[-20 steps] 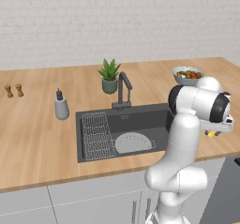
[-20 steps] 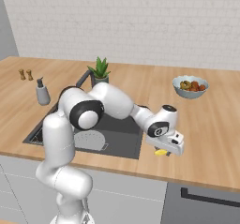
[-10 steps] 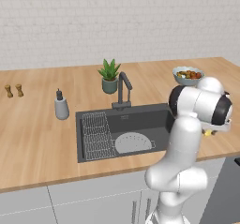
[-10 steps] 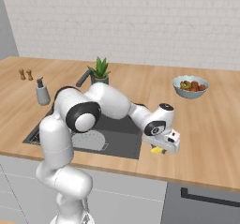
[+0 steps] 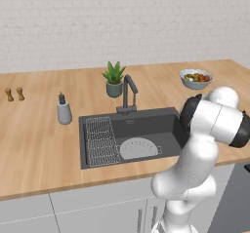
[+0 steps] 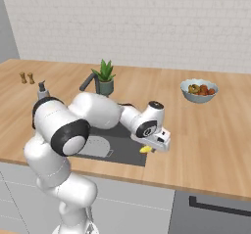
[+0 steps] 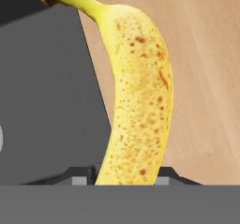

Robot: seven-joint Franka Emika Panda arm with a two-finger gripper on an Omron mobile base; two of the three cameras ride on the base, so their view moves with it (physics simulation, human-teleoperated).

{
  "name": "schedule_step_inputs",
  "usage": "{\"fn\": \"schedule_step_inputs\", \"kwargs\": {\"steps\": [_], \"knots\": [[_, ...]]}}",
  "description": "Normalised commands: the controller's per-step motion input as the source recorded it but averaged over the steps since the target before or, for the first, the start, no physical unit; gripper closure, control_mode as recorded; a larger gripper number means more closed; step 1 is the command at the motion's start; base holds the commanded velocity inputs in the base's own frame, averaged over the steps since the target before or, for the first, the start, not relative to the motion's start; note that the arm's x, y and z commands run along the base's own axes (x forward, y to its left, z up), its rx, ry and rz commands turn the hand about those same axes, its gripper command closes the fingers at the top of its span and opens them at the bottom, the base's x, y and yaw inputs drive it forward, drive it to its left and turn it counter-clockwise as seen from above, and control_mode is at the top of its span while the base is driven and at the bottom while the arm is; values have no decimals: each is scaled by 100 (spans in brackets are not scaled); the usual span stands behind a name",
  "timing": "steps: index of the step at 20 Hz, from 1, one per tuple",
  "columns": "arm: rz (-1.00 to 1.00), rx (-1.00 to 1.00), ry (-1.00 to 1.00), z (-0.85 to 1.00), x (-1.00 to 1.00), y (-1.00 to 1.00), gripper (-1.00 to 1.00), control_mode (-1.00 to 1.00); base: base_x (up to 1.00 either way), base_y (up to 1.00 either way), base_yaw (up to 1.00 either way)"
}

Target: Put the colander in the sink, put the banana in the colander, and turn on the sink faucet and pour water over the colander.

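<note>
Banana [image 7: 138,101] between the tool's [image 6: 153,149] tips at the sink's [image 5: 168,120] right edge, apparently pinched, though contact hidden; second step in hand. Colander [image 5: 139,148] already in the basin. Next: carry on left, lower into colander, release.

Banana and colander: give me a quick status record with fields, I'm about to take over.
colander: already in the sink, right of the wire rack
banana: between the gripper fingers, at the sink's right front corner by the counter edge; not yet in the colander
grip: closed around the banana; firm hold cannot be confirmed
sink faucet: no water visible
fruit bowl: on the counter, far right
</note>
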Motion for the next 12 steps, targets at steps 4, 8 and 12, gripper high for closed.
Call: {"fn": "schedule_step_inputs", "kwargs": {"steps": [4, 8, 12], "knots": [[4, 0, -1, 35, -9, 90, 100, -100, 0, 0, 0], [5, 1, 0, 31, -6, 89, 100, -100, 0, 0, 0], [5, 2, 0, 12, 0, 86, 100, -100, 0, 0, 0]]}}
